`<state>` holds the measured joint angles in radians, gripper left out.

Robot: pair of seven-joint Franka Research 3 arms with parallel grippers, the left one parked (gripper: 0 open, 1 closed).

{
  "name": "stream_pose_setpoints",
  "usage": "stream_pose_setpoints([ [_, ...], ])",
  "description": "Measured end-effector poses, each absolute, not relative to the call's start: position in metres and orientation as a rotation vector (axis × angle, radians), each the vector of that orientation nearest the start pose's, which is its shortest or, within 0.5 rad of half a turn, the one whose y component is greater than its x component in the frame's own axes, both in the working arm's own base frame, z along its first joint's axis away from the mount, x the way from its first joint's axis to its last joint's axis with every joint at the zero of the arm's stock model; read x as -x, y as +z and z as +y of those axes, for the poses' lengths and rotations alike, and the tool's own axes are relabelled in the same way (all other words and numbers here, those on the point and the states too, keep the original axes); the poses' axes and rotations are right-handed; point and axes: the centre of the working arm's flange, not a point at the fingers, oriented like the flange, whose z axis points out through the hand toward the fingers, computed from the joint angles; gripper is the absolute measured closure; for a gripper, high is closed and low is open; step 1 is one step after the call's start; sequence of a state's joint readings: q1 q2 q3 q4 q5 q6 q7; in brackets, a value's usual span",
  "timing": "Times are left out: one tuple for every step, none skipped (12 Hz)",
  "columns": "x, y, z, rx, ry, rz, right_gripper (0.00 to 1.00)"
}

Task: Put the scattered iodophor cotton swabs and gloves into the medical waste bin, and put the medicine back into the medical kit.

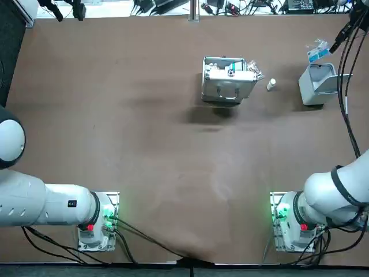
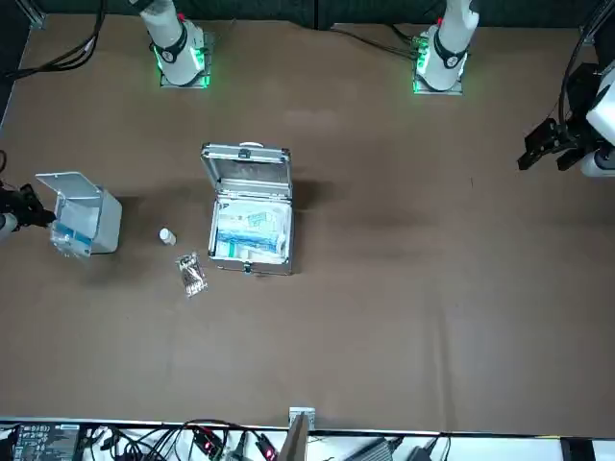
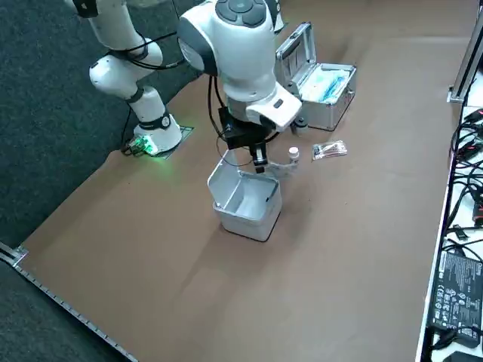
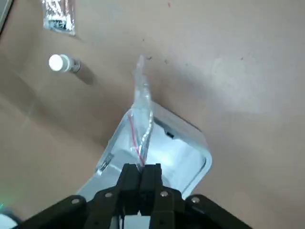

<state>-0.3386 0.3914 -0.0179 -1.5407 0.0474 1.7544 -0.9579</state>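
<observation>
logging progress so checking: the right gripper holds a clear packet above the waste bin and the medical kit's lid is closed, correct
Not quite. The medical kit has its lid open, standing up behind the case, as the front view shows. The rest holds: the right gripper is shut on a clear packet above the waste bin.

I see the brown tbl (image 1: 144,144) carrying a white bin (image 1: 314,95) just under the R gripper (image 4: 141,168), which pinches a clear bag (image 4: 142,119). A small bottle (image 4: 57,63) lies near, a swab pkt (image 4: 59,16) beyond it, and an open kit (image 1: 225,92) farthest.
</observation>
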Motion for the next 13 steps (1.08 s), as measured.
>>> stream_pose_setpoints([
  [-0.610, 0.416, -0.226, 2.857, 0.185, -0.878, 0.99],
  [-0.607, 0.417, -0.231, 2.847, 0.190, -0.890, 0.99],
  [-0.604, 0.416, -0.237, 2.838, 0.192, -0.901, 0.99],
  [-0.601, 0.414, -0.243, 2.827, 0.197, -0.913, 0.99],
  [-0.597, 0.411, -0.250, 2.817, 0.203, -0.918, 0.99],
  [-0.593, 0.399, -0.262, 2.795, 0.227, -0.944, 0.99],
  [-0.592, 0.392, -0.265, 2.781, 0.244, -0.964, 0.99],
  [-0.591, 0.384, -0.266, 2.768, 0.265, -0.983, 0.98],
  [-0.591, 0.375, -0.267, 2.757, 0.287, -0.997, 0.98],
  [-0.592, 0.368, -0.267, 2.745, 0.303, -1.009, 0.93],
  [-0.592, 0.363, -0.265, 2.734, 0.311, -1.023, 0.82],
  [-0.594, 0.362, -0.263, 2.729, 0.311, -1.033, 0.70],
  [-0.597, 0.366, -0.259, 2.731, 0.302, -1.046, 0.58],
])
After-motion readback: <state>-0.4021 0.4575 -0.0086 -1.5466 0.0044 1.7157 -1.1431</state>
